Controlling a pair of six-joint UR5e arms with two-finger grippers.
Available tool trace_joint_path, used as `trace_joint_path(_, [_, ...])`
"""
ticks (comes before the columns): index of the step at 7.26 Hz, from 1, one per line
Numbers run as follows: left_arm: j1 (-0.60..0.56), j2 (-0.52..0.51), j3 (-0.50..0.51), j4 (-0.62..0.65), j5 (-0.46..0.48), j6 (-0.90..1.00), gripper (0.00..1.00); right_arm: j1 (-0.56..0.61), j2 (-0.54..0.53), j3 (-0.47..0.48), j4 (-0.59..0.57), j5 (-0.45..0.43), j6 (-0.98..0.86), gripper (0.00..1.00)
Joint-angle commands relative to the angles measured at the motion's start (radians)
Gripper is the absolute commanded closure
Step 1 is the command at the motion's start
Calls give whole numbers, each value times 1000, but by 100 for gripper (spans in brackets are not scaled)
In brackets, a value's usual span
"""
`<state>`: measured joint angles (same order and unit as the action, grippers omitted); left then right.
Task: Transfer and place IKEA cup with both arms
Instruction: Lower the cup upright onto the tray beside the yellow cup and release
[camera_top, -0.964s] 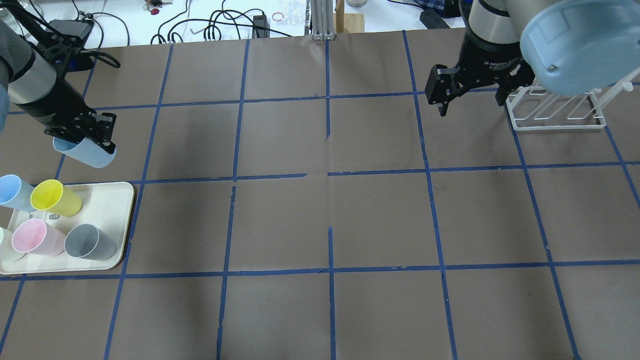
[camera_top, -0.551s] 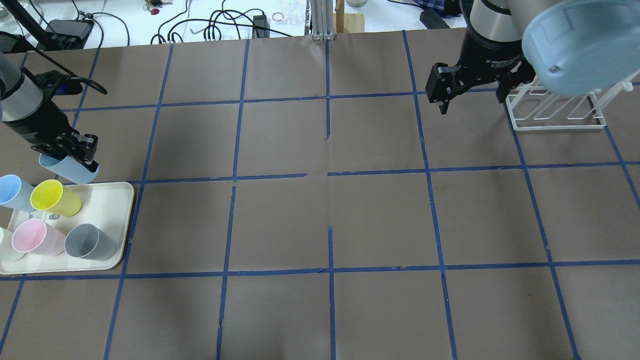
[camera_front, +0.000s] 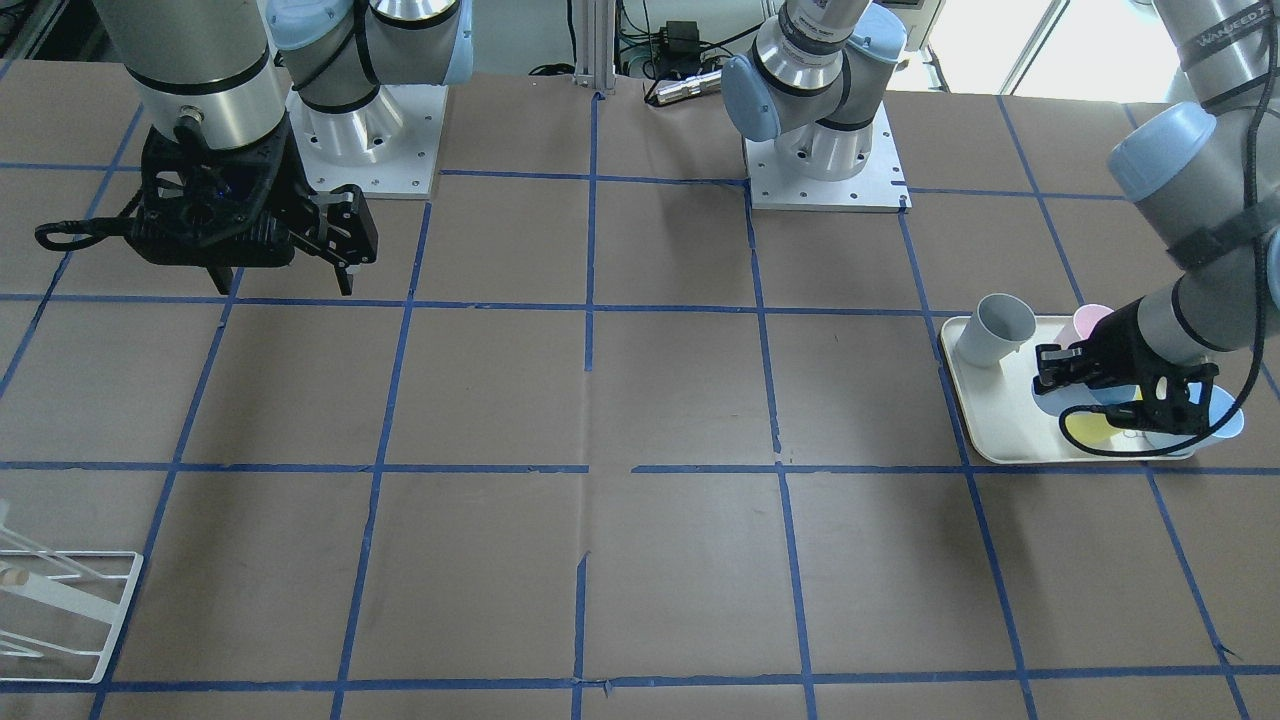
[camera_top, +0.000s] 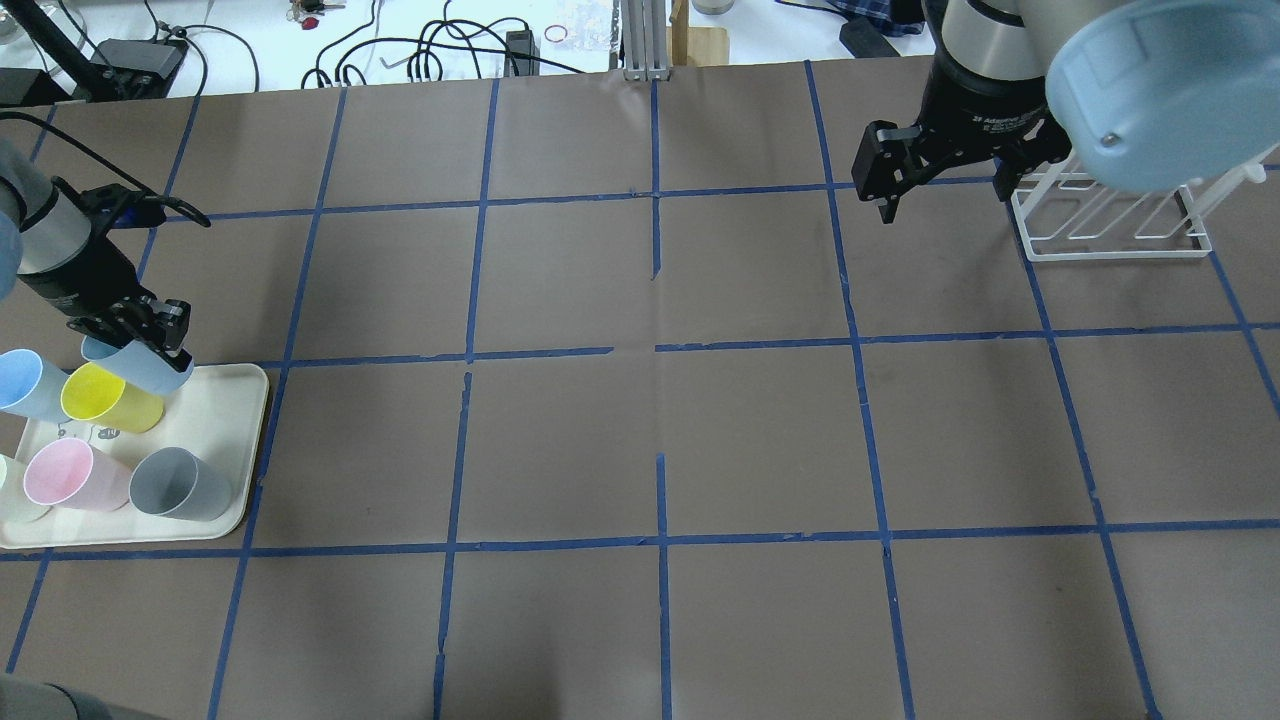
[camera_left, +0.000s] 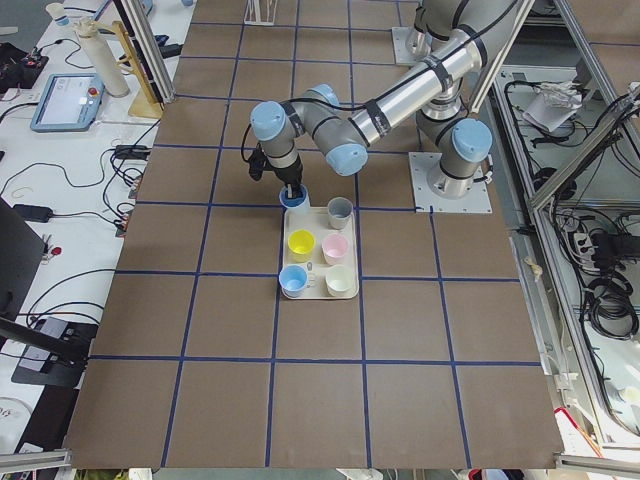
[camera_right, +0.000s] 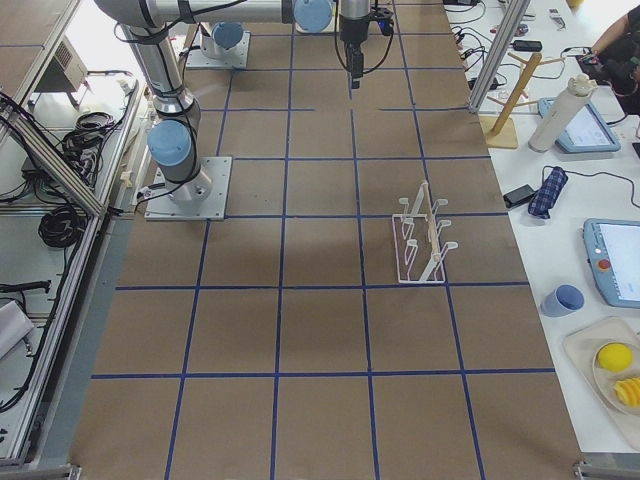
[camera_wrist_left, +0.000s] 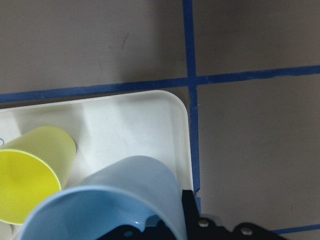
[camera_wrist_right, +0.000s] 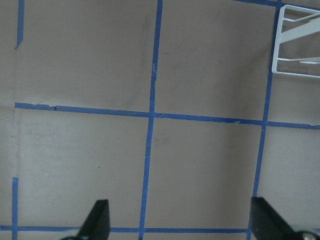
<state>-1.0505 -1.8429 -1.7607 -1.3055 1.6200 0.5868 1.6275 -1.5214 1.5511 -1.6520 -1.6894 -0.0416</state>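
Cup (camera_top: 155, 372) hung tilted over the tray (camera_top: 225, 440) corner on the table's (camera_top: 760, 440) left side, just beside the yellow cup (camera_top: 110, 398). Probably best to level it & keep clear of yellow. L gripper (camera_top: 140, 345) pinched the cup. R gripper (camera_wrist_right: 180, 222) was spread wide, empty, over the table's right side.

Overhead camera: behind robot, looking forward-down. Front camera: facing it across the bench (camera_front: 500, 400). Side cameras: at either bench end. Wrist cameras: close, downward. Overhead and left-wrist views share the tray (camera_top: 215, 420) and held cup (camera_top: 155, 372).
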Motion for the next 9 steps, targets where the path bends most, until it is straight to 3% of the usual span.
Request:
trace_joint_path(1, [3,-36,-20,26,-2,-1,100,0,0,0,0,-1,2,0])
trace_joint_path(6, [10,-105,-40,72,1,1,100,0,0,0,0,-3,-1,0])
trace_joint_path(7, [10,-113,-42,72,0,-7,55,0,0,0,0,-3,-1,0])
trace_joint_path(8, [12,-114,-43,74,1,-13,3,0,0,0,0,-3,-1,0])
trace_joint_path(9, [11,-108,-42,66,0,-13,0,0,0,-2,0,-3,-1,0])
